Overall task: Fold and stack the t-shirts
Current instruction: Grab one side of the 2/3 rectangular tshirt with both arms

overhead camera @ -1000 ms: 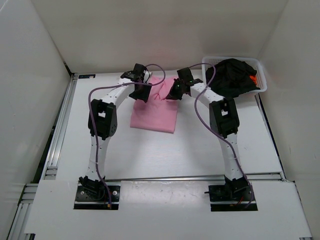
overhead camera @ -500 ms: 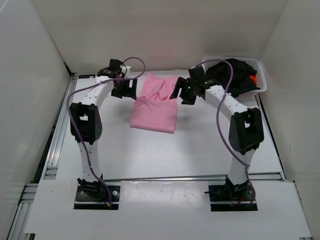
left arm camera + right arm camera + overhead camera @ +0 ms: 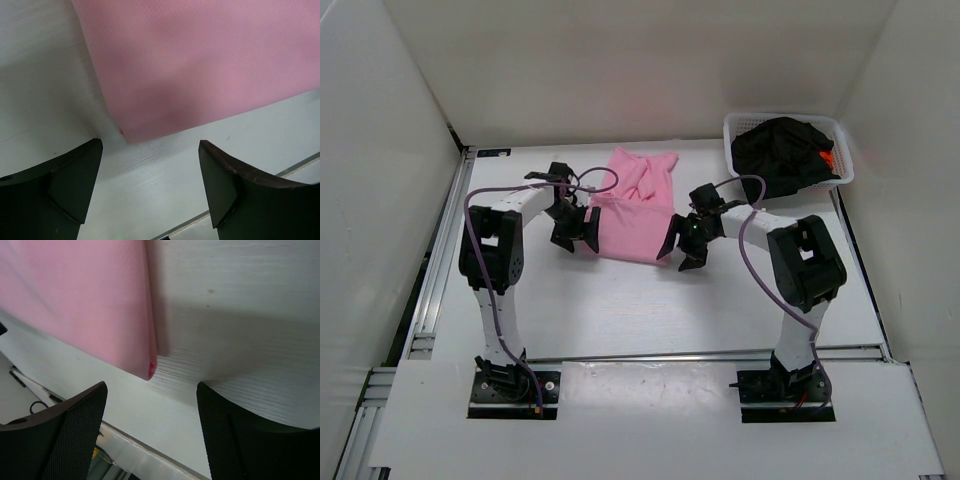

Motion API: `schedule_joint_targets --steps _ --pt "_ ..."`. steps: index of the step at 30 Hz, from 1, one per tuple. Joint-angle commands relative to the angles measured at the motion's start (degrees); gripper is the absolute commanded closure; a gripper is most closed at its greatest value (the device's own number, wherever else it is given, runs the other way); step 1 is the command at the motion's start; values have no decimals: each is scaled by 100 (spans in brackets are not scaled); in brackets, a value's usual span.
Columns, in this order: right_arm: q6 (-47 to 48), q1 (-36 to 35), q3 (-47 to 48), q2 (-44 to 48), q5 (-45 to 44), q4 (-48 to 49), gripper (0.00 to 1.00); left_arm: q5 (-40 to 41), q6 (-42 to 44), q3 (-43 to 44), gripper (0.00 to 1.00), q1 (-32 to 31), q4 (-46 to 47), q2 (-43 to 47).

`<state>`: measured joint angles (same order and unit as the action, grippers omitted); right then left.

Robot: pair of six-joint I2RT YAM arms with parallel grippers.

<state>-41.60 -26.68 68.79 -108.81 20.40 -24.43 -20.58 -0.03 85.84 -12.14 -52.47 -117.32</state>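
The light pink t-shirt [image 3: 632, 212] lies partly folded on the table, its sleeves folded in at the far end. My left gripper [image 3: 576, 238] hovers open over the shirt's near left corner [image 3: 125, 140], nothing between its fingers. On the other side my right gripper [image 3: 682, 252] is open beside the near right corner [image 3: 150, 371], also empty. The black t-shirt [image 3: 780, 152] is heaped in the white basket [image 3: 738, 128] at the far right. A bit of the orange t-shirt [image 3: 828, 158] peeks out from under it.
White walls close in the table on three sides. A metal rail [image 3: 440, 250] runs along the left edge and another [image 3: 650, 356] across the front, by the arm bases.
Both grippers have let go of the pink shirt's far part and opened. They have swung back towards me and down to the shirt's near corners.
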Motion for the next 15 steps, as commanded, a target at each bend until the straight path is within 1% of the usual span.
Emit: schedule_joint_targets --steps 1,2,4,6,8,9,12,13,14,15 --pt "-252 -48 -138 -104 262 500 25 -315 3 -33 13 80 149 121" --pt "-252 -48 -138 -105 262 500 25 -315 3 -33 13 80 219 121" --pt "-321 -48 -138 -210 210 553 30 -315 3 -33 15 80 272 16" --pt "-374 -48 -16 -263 210 605 35 -438 3 81 21 142 272 -36" --pt "-427 -48 46 -403 210 606 43 -499 3 134 26 142 272 -107" --pt "-427 -48 46 -404 262 606 46 -500 3 134 33 142 272 -168" --pt "-480 -48 99 -517 446 658 53 -693 3 134 43 142 272 -221" --pt "-480 -48 99 -518 447 658 56 -745 3 134 49 142 272 -221" --pt "-480 -48 99 -518 508 658 66 -746 3 134 54 142 220 -221" --pt "-480 -48 99 -518 508 658 73 -746 3 134 59 142 219 -221"
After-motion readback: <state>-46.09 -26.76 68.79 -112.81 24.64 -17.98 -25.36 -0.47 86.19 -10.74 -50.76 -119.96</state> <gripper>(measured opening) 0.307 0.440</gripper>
